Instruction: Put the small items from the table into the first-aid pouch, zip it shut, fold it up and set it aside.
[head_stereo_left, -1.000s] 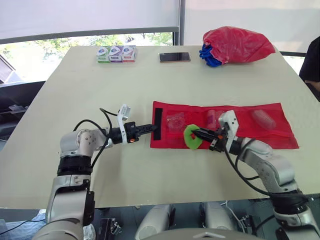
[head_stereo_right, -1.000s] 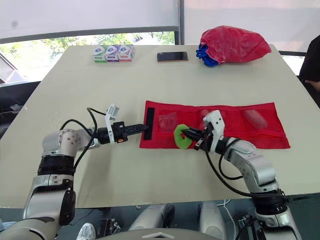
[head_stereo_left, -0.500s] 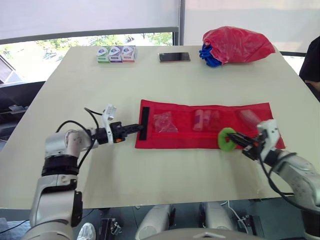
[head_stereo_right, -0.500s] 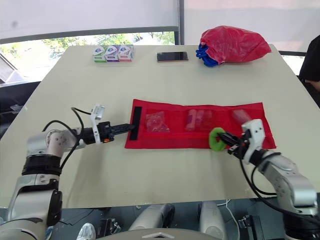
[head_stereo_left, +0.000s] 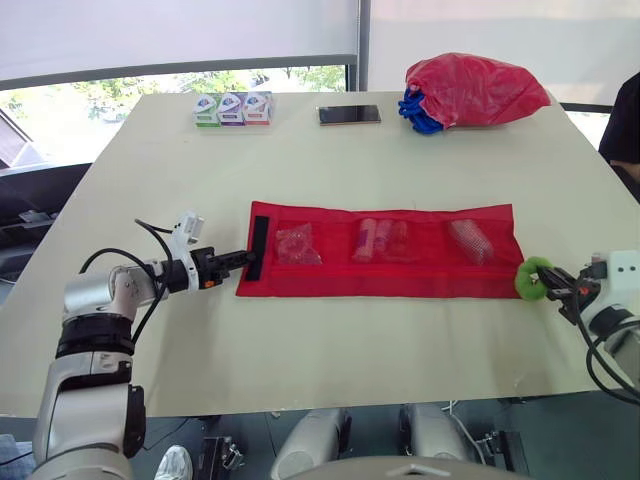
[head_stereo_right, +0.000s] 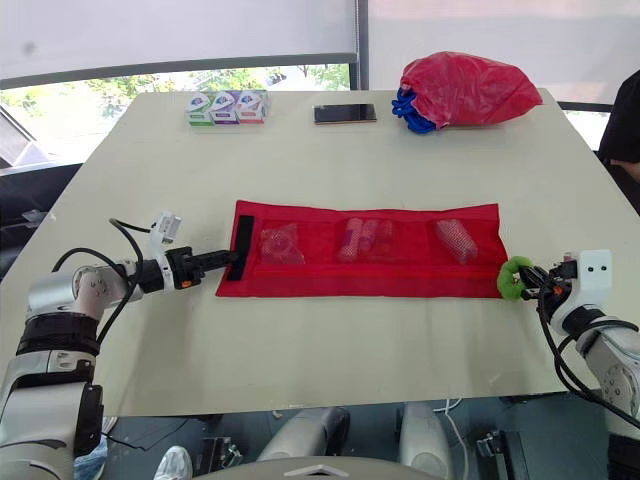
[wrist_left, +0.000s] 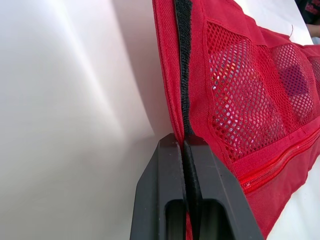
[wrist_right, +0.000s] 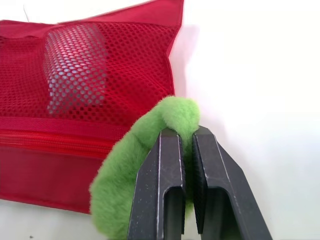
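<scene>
Left gripper (head_stereo_left: 243, 262): clamped on pouch's (head_stereo_left: 400, 272) black strip (wrist_left: 182, 50).
Right gripper (wrist_right: 186, 134): pinching green fuzzy ring (wrist_right: 145, 145).
Right wrist view: zipper (wrist_right: 50, 137) beneath mesh (wrist_right: 75, 65).

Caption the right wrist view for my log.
The right gripper pinches a fuzzy green ring at the end of the red mesh pouch.

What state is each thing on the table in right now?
first-aid pouch: unfolded flat, mesh pockets filled.
green fuzzy zip pull: at the pouch's right end, pinched.
left pincer: shut on the pouch's left end.
right pincer: shut on the zip pull.
phone: lying flat.
three small boxes: side by side in a row.
</scene>
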